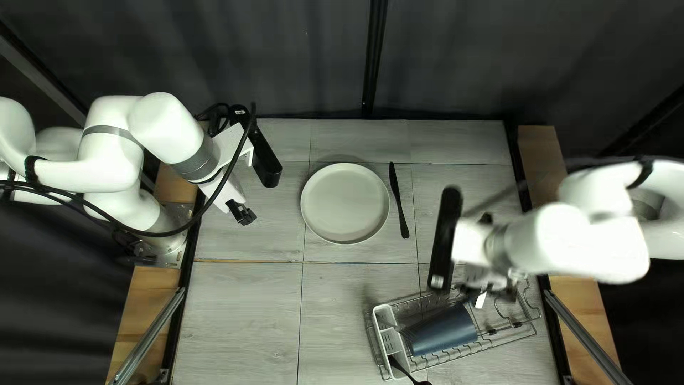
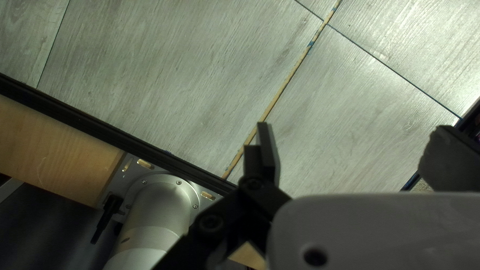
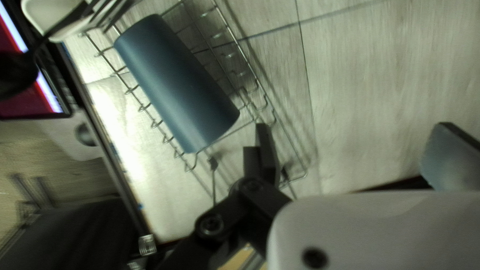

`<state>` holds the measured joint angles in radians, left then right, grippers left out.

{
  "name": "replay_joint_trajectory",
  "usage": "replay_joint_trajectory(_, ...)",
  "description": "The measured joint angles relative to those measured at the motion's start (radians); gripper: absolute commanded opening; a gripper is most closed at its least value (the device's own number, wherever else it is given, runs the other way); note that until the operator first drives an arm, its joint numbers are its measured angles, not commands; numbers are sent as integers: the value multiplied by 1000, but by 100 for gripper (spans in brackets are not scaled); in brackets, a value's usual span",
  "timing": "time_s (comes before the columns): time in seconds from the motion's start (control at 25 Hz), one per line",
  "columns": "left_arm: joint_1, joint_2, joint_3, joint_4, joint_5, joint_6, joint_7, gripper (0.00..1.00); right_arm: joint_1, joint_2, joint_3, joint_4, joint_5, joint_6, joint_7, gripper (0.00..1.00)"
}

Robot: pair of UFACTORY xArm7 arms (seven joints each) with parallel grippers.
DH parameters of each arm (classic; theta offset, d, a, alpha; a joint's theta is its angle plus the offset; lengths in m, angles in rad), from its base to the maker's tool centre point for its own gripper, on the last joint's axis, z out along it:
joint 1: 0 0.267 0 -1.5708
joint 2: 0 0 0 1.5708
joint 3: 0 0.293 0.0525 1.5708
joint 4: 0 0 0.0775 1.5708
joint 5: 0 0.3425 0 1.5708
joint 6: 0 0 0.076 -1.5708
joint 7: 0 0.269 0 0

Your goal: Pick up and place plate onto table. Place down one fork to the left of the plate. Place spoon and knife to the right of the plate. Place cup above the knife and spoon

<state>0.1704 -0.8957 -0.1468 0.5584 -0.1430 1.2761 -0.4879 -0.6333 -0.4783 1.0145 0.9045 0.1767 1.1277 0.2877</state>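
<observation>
The right gripper (image 3: 355,131), nearest the camera in its own wrist view, has its two fingers spread wide with nothing between them. Just ahead of it is the wire rack (image 3: 240,48), where the blue cup (image 3: 175,85) lies on its side. Farther off, a black utensil (image 3: 17,75), probably the spoon, leans out of the white holder (image 1: 390,342) at the rack's end. I cannot make out a fork anywhere.

The plate (image 1: 345,203) is down on the table (image 1: 242,306), and the knife (image 1: 399,201) lies just to its right, a little apart from it. So the plate and knife look done, with the spoon, fork and cup to go. I judge the step in hand to be fetching the next piece from the rack, either the cup or the spoon. For the cup, the gripper should move over it, turn to straddle it and close gently, since it could roll or catch on the wires. It then needs standing upright above the knife, leaving room for the spoon.

The left gripper (image 2: 355,131) hangs over the table near its own arm's base (image 2: 160,205), fingers also spread and holding nothing.

The table is pale wood-grain board with thin dark seams and one tan strip (image 2: 285,90) across it. A dark curtain (image 1: 285,57) hangs behind, and a screen (image 3: 20,102) sits beyond the table's edge
</observation>
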Motion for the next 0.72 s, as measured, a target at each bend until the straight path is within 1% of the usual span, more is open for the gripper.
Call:
replay_joint_trajectory(0.12, 0, 0, 0, 0, 0, 0, 0, 100, -12, 35, 65, -3, -46, -85, -32, 100)
replay_joint_trajectory(0.24, 0, 0, 0, 0, 0, 0, 0, 100, -1, 43, 73, -24, -67, -141, -81, 100)
replay_joint_trajectory(0.44, 0, 0, 0, 0, 0, 0, 0, 100, 4, 43, 71, -29, -70, -151, -91, 100)
replay_joint_trajectory(0.52, 0, 0, 0, 0, 0, 0, 0, 100, 0, 50, 85, -26, -76, -149, -87, 100)
replay_joint_trajectory(0.6, 0, 0, 0, 0, 0, 0, 0, 100, -40, 81, 141, 3, -99, -133, -59, 100)
replay_joint_trajectory(0.72, 0, 0, 0, 0, 0, 0, 0, 100, -150, 140, 281, 76, -156, -94, -5, 100)
